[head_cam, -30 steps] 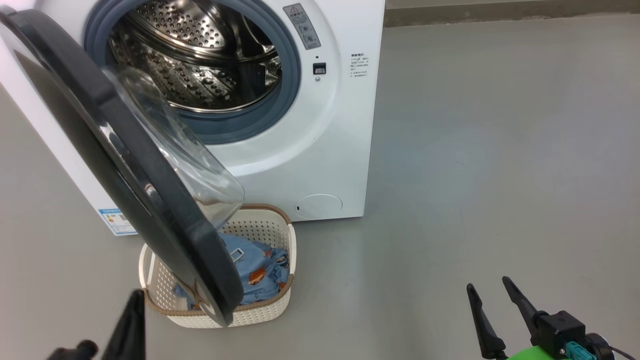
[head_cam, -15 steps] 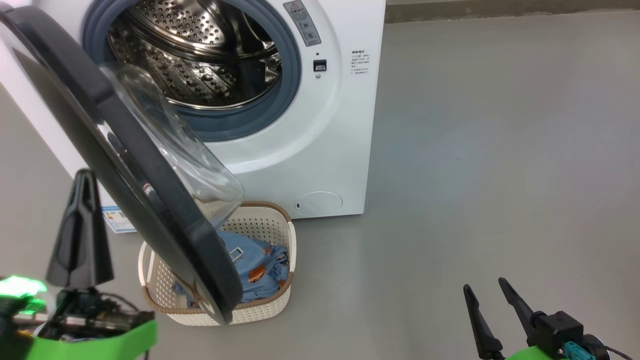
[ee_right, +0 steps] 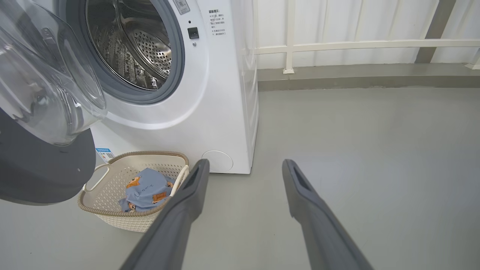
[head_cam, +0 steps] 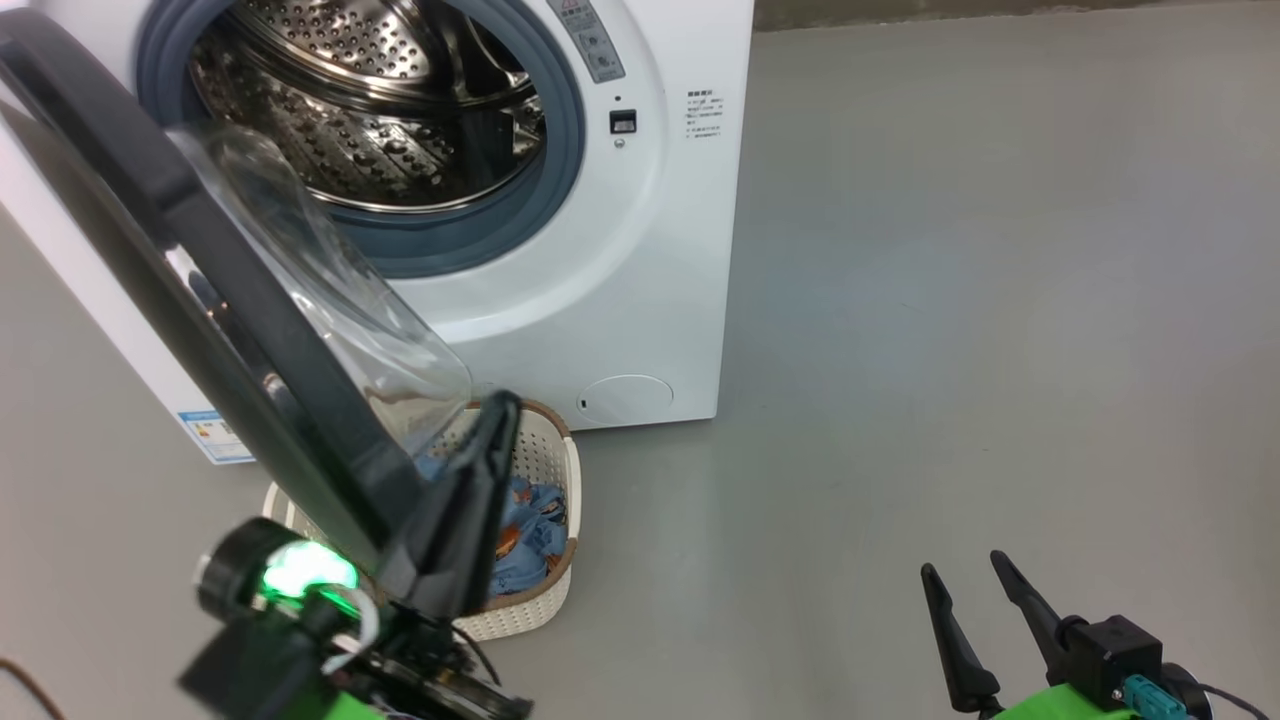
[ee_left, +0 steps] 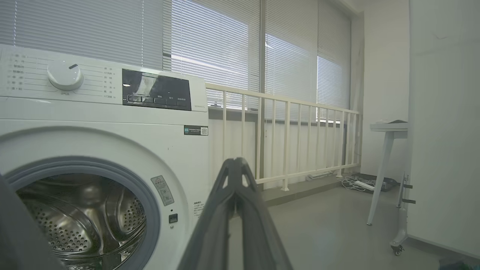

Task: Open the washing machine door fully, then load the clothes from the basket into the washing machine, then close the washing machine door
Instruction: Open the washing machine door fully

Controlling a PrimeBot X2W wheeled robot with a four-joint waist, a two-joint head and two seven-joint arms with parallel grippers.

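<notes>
**While the washing machine door is hanging only part-open, your left gripper is lining up to shove it**

You're running the left gripper with its fingers pressed together and holding nothing. My read is that it's acting as a blunt pusher, not a grabber. It's sitting on the glass-bowl side of the door's lower rim, above the basket. Can't tell if it's touching the rim. Pushing from that side should be swinging the door wider.

The door is overhanging the basket, which is sitting on the floor just in front of the washing machine, below the opening. The clothes are lying inside it, half-hidden by the door in the head view, so loading is waiting on the door.

You're keeping the right gripper spread wide and empty, low over bare floor, well apart from the basket. It's likely parking clear of the door's swing, ready for the clothes.

Risk: the fingers clipping the basket while you're pushing.
</notes>
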